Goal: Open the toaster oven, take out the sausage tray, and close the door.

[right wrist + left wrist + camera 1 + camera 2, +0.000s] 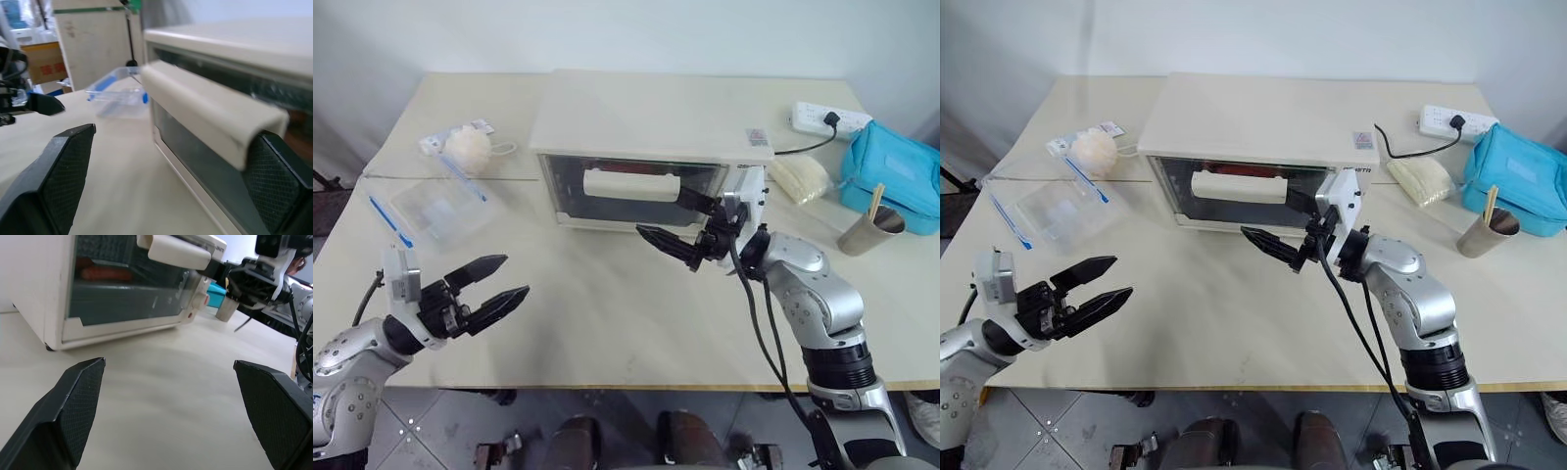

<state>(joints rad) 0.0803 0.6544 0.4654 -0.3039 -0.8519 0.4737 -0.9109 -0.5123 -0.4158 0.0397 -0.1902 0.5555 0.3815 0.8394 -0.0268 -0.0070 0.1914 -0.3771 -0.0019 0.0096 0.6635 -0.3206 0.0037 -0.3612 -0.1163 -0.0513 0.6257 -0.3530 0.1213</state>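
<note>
While the toaster oven [651,147] sits shut at the middle of the bench [607,313], the head views show the right gripper [683,227] just in front of the door [631,186], fingers spread, near the right end of the handle [631,183]; the left gripper [487,286] hangs well apart over the bench's near left, fingers also spread. A clear container [435,208] lies left of the oven, a teal bag [893,176] and a cup [869,231] to its right. From the left wrist, sausages [105,273] of the sausage tray [122,289] show behind the glass. From the right wrist, the handle sits between the spread fingers, the right-hand one's tip tucked in behind its near end
</note>
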